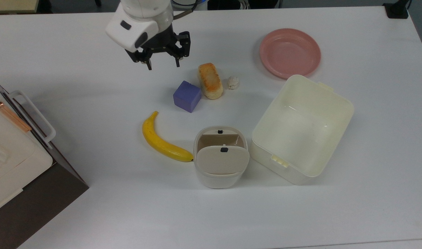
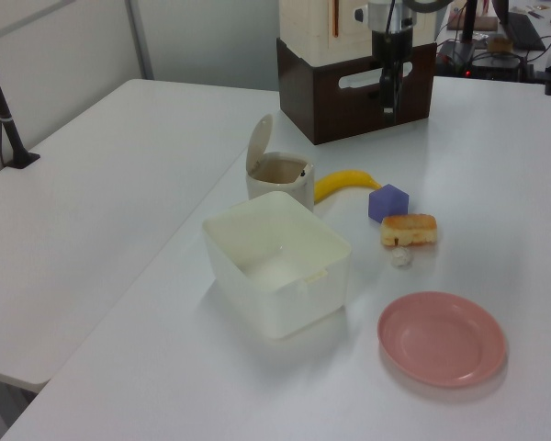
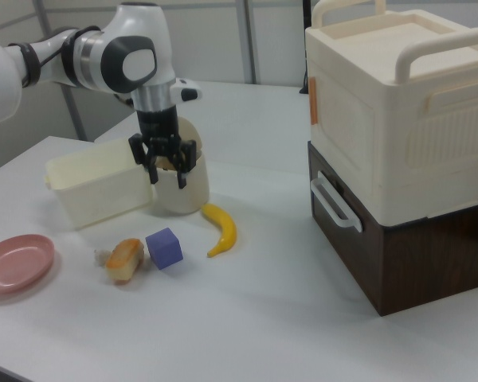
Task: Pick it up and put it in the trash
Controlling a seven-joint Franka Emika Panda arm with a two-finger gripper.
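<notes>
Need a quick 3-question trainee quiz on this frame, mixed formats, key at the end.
1. True or false: the gripper is shut on the white paper wad.
2. In the top view, what lies directly between the wad and the purple cube?
A) banana
B) bread roll
C) pink plate
3. Fill in: the flap lid of the small bin is ____ (open/closed).

Key:
1. False. It hangs open above the table, apart from the wad.
2. B, the bread roll.
3. Open.

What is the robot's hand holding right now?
Nothing. The hand is open and empty, up above the table, and the little white paper lump sits untouched beside the bread roll.
</notes>
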